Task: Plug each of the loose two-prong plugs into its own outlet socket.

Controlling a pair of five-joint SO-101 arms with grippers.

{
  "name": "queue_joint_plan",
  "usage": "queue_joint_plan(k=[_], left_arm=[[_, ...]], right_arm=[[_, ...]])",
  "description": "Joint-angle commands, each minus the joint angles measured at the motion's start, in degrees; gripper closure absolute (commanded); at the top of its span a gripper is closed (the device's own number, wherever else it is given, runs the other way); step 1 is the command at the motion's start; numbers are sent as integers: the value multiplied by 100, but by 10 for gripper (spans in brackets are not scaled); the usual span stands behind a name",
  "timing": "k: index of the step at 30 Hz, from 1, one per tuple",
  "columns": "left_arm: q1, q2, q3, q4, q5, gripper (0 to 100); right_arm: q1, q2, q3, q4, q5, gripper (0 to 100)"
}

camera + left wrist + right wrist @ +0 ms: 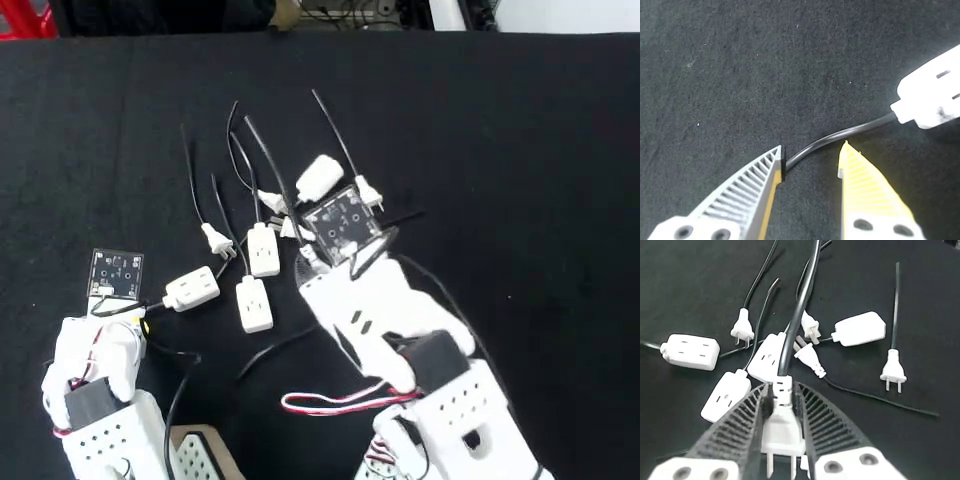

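- Right wrist view centres on the held plug (782, 425). The right gripper (781, 387) pinches its white body from both sides, with the two prongs pointing back toward the camera and the black lead running away over the pile.
- We judge that this grip fixes the plug firmly, but the prongs face away from the sockets. The plug will probably need turning before it can go in.
- Just beyond the fingertips lie the near socket (726, 395) and the second socket (767, 357), side by side with their slots facing up. The held plug's lead crosses over the second one. Either looks like a reachable target.
- Three loose plugs lie near them. The far plug (892, 371) lies on its own, well apart on the other side.
- Left wrist view shows the left gripper (812, 146) with its jaws spread and nothing clamped. A cord (840, 135) passes between them and touches one fingertip.
- That cord runs to the side socket (932, 87), which lies flat with its slots showing. We judge that the left gripper is placed there to pin the cord, so this socket cannot slide when a plug is pushed in.
- High view shows the plugs and sockets clustered mid-table (520, 130) between the arms. No plug looks seated yet.
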Motion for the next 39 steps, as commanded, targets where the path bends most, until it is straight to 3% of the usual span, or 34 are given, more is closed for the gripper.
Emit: queue_joint_plan(k=[1,7,18,25,34,39], left_arm=[[31,-9,92,26,-44,812],[31,-9,92,26,-44,812],[31,-9,92,26,-44,812],[31,-9,92,26,-44,812],[31,-9,92,26,-44,812],[31,-9,92,105,-44,812]], right_arm=[[-62,462,426,-1169,141,946],[-62,1833,576,-2295,149,931],[-62,3996,-549,-2268,141,924],[-9,4101,-1279,-791,281,850],[114,5297,-1815,-404,976,846],[976,5921,-2598,-9,1160,847]])
